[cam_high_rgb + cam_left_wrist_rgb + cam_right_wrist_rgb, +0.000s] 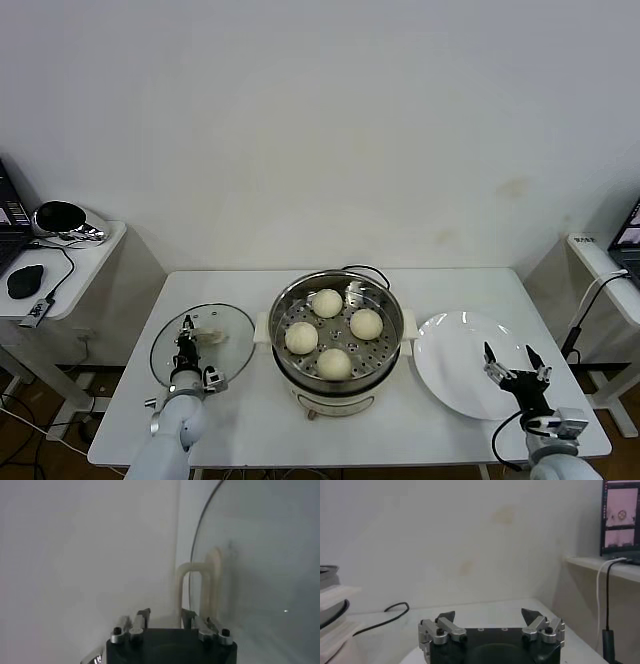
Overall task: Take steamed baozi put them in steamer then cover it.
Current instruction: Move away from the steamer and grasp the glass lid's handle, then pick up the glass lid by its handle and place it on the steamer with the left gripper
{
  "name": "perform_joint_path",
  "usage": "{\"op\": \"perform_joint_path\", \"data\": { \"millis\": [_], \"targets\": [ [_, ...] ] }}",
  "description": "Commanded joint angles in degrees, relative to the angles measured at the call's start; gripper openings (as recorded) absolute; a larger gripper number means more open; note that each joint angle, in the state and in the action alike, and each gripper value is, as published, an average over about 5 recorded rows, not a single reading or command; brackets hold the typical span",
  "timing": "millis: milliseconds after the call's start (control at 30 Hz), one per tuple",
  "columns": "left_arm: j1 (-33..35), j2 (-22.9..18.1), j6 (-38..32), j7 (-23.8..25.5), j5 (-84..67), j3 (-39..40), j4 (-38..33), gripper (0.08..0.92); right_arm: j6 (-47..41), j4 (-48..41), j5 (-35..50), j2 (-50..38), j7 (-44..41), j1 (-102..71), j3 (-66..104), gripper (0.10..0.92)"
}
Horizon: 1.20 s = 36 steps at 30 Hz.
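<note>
Several steamed baozi point(327, 302) lie on the perforated tray of the steamer point(284, 310) at mid-table. The cover point(228, 335), a clear glass lid, rests flat on the table to the steamer's left. My left gripper point(187, 336) is down over its cream bar handle point(208, 336). In the left wrist view the handle point(181, 587) runs between the fingers of the left gripper point(166, 614), close against one finger. The jaws are narrowed, with a gap still showing beside the other finger. My right gripper point(512, 360) hovers open and empty over the white plate point(450, 360).
A black cable point(365, 270) loops behind the steamer. A side table point(95, 250) with a mouse and a dark round object stands at the left, and a shelf point(600, 270) with a screen and cables at the right. The table's front edge is close to both arms.
</note>
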Motion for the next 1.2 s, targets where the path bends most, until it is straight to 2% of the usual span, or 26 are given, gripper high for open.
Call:
{"op": "perform_joint_path", "data": {
  "millis": [33, 133, 233, 433, 567, 633, 733, 900, 1033, 1200],
  "targets": [
    [0.01, 0.74, -0.17, -1.16, -0.46, 0.04, -0.35, 0.247, 0.07, 0.4, -0.16, -0.12, -0.04, 0.11, 0.37, 0.823],
    [1.34, 1.59, 0.05, 0.34, -0.1, -0.1, -2.72, 0.175, 0.0, 0.64, -0.09, -0.2, -0.03, 0.14, 0.41, 0.823],
    [3.75, 2.56, 2.2, 3.31, 0.83, -0.58, -7.99, 0.149, -0.18, 1.05, 0.09, 0.01, 0.02, 0.25, 0.45, 0.823],
    [10.74, 5.41, 11.8, 11.95, -3.34, -2.78, -25.02, 0.149, -0.12, 1.36, 0.68, 0.51, -0.22, 0.99, 0.29, 0.823],
    [14.26, 8.22, 15.87, 13.16, -5.79, -3.22, -35.49, 0.149, -0.52, 1.3, 0.79, 0.69, -0.14, 1.79, -0.4, 0.823],
    [15.66, 9.33, 20.08, 13.99, -5.2, -2.87, -40.14, 0.149, -1.07, 1.25, 0.93, 0.79, 0.07, 2.26, -0.69, 0.823],
    [16.69, 9.75, 24.56, 18.9, -1.32, -2.64, -45.75, 0.149, -1.88, 1.25, 1.19, 1.02, 0.22, 2.85, -1.12, 0.823],
    [14.22, 5.25, 27.99, 30.78, 8.61, -1.39, -51.25, 0.149, -3.39, 1.15, -0.4, 1.94, 0.4, 4.09, -3.17, 0.823],
    [13.82, 1.11, 28.13, 33.38, 13.63, 0.52, -54.82, 0.149, -3.91, 1.28, -1.97, 2.93, 0.46, 4.82, -3.98, 0.823],
    [13.4, -1.48, 28.06, 34.25, 15.55, 2.83, -57.22, 0.149, -3.81, 0.62, -4.64, 4.05, 0.43, 5.28, -4.12, 0.823]
  ]
}}
